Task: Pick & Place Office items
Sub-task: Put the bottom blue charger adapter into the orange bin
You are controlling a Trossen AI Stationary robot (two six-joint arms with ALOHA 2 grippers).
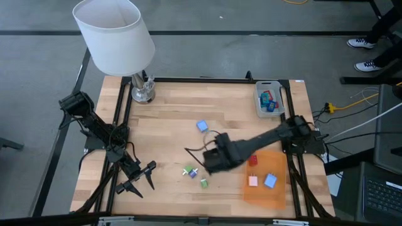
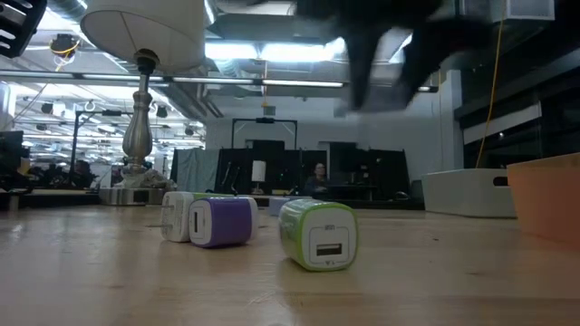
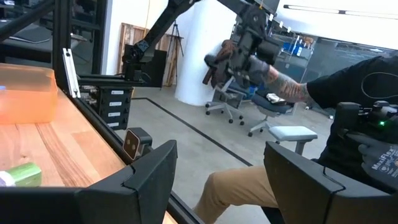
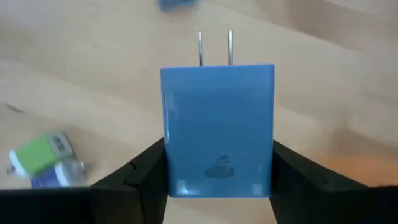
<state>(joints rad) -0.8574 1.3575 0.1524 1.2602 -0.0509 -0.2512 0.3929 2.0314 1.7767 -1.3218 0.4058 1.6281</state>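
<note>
Currently right gripper (image 4: 217, 165) fingers clamp blue charger (image 4: 217, 127), prongs forward. Risk: pinch low on body, charger may pivot, drop before orange tray at 4 o'clock. Left gripper (image 1: 139, 179) fingers wide, idle at 7 o'clock.

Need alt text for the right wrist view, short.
The right gripper holds a blue plug-in charger between its two dark fingers, the charger's two metal prongs pointing away from the camera, above a light wooden table. On the table beyond lie a green charger beside a bluish one, and another blue piece at the picture's edge.
</note>
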